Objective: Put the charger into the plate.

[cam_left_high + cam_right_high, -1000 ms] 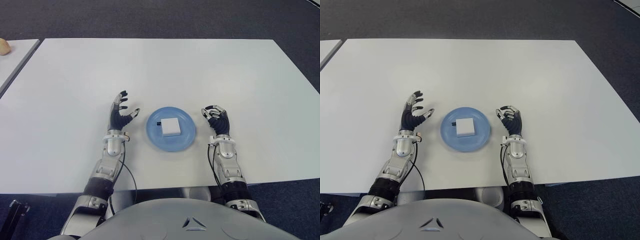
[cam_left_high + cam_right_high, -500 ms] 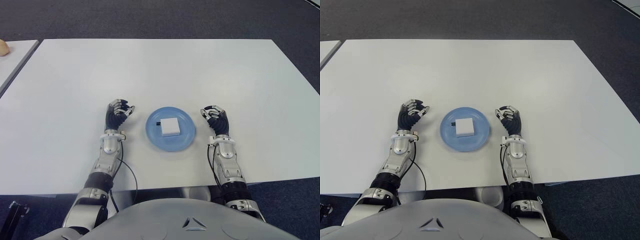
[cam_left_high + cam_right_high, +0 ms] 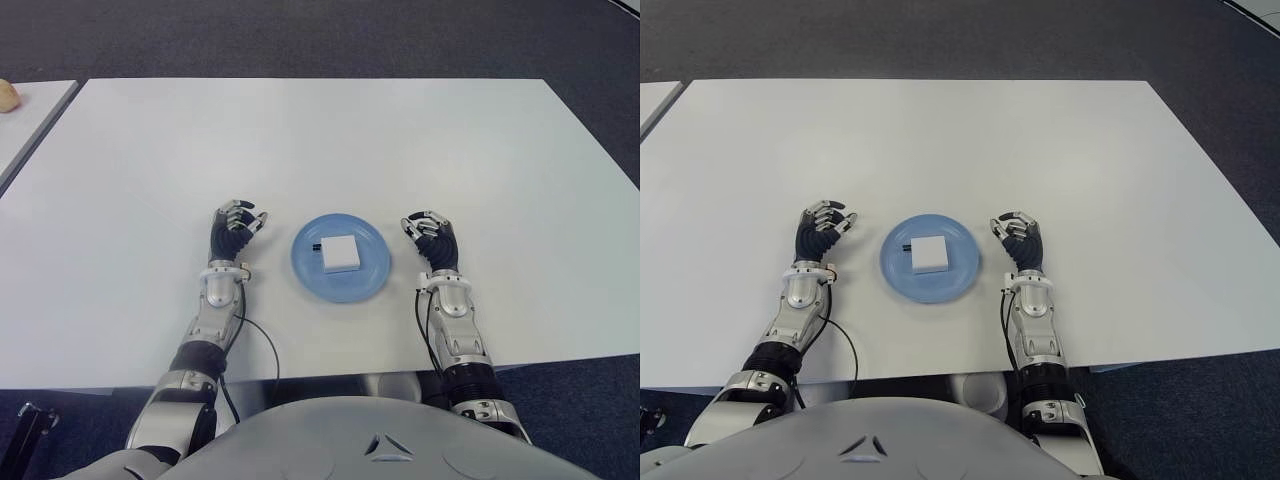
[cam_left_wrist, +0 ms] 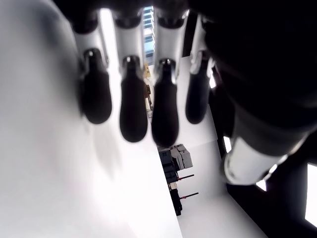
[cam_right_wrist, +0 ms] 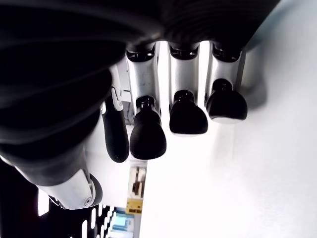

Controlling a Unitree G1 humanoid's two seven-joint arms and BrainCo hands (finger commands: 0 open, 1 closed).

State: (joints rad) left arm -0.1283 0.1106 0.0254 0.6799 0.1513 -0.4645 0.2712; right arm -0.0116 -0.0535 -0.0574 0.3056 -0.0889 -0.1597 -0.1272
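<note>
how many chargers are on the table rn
1. The white charger lies in the blue plate, near the front of the table, between the left hand and the right hand. Both hands have curled fingers and hold nothing. No others show.

Charger [image 3: 340, 252]: small white square block, lying flat, dark plug end at its left side.
Plate [image 3: 372, 279]: round, light blue, holding the charger near its centre; lower middle of the eye views.
</note>
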